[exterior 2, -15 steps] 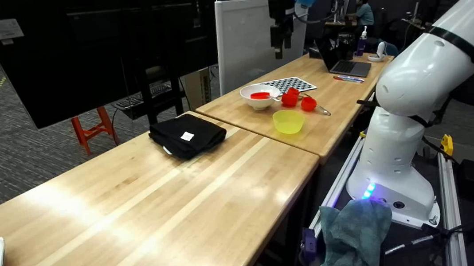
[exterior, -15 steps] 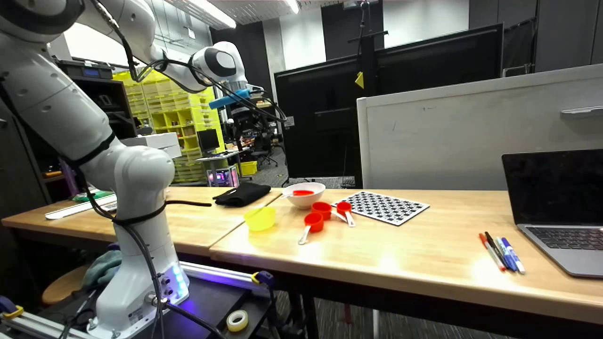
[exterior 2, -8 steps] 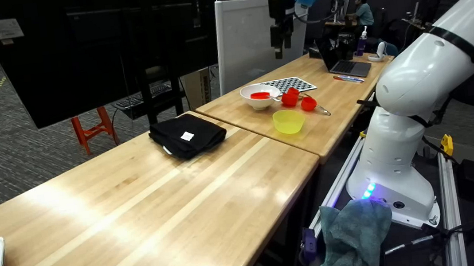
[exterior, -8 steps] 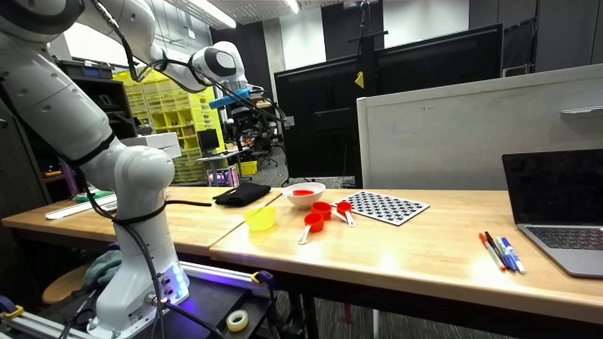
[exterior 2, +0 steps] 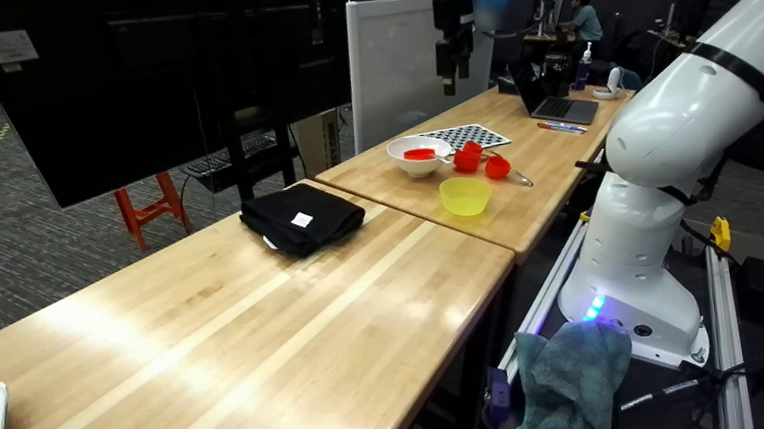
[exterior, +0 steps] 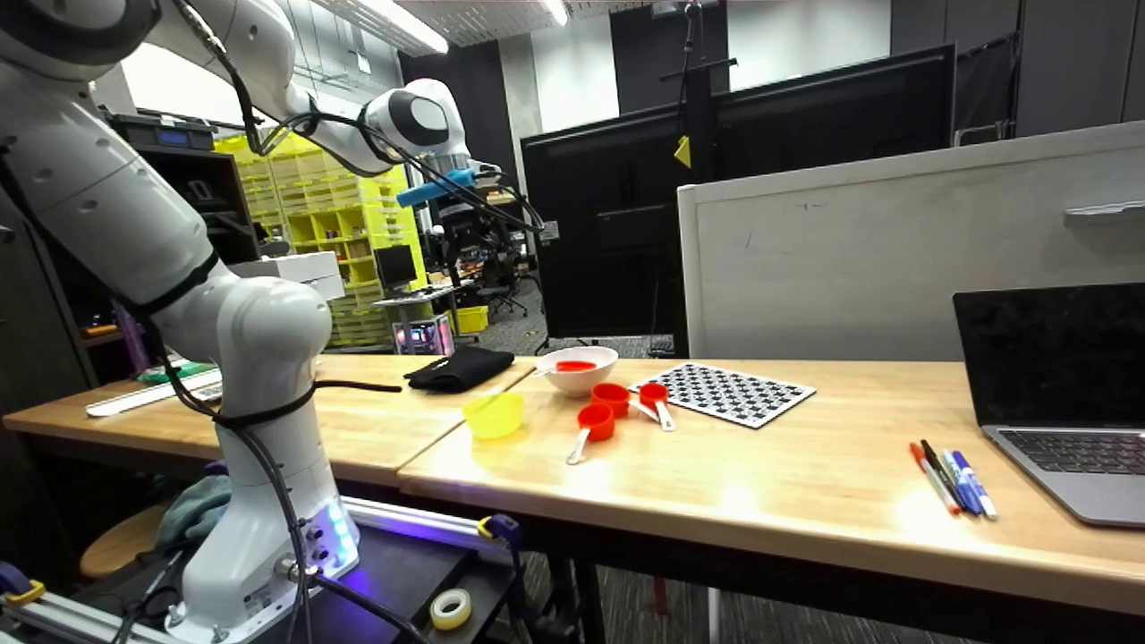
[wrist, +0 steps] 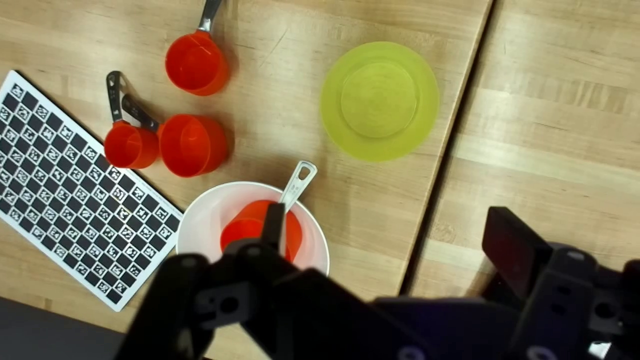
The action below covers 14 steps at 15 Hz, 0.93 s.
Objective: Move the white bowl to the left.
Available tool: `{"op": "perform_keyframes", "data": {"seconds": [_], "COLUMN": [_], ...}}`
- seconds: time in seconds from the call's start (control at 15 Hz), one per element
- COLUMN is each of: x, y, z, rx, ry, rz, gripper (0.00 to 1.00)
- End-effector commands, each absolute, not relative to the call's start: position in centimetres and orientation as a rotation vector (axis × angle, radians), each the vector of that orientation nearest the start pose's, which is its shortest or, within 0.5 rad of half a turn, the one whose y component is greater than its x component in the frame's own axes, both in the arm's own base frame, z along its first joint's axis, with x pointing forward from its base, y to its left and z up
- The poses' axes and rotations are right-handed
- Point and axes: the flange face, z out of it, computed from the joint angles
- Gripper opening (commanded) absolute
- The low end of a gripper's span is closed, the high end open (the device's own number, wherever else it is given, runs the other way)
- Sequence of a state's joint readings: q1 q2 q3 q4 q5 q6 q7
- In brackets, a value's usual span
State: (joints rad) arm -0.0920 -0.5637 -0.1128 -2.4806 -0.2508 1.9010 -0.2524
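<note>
The white bowl (exterior: 586, 385) stands upright on the table and shows in both exterior views (exterior 2: 412, 167). A red measuring cup (wrist: 245, 227) lies inside it, its metal handle over the rim. In the wrist view the bowl (wrist: 197, 227) is at lower centre-left, partly hidden behind a dark finger. My gripper (wrist: 387, 227) is open and empty, its fingers wide apart. It hangs high above the table in an exterior view (exterior 2: 456, 76), apart from the bowl.
A yellow cup (wrist: 380, 100) and several red measuring cups (wrist: 192, 145) are near the bowl. A checkered board (exterior: 725, 394) lies beside it. A folded black cloth (exterior 2: 303, 218) lies beside the table seam. Pens (exterior: 955, 483) and a laptop (exterior: 1073, 465) are farther off.
</note>
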Motion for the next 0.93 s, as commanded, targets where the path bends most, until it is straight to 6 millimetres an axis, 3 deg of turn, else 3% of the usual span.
{"op": "perform_keyframes", "data": {"seconds": [0.0, 0.47, 0.87], "x": [36.9, 39.9, 45.4], "y": [-10.2, -13.4, -15.0], "z": [47.8, 43.7, 40.3], "rx": [-3.263, -3.17, -3.033], "ry": [-0.256, -0.278, -0.416], "rz": [0.103, 0.385, 0.583], "gripper": [1.0, 1.0, 1.0]}}
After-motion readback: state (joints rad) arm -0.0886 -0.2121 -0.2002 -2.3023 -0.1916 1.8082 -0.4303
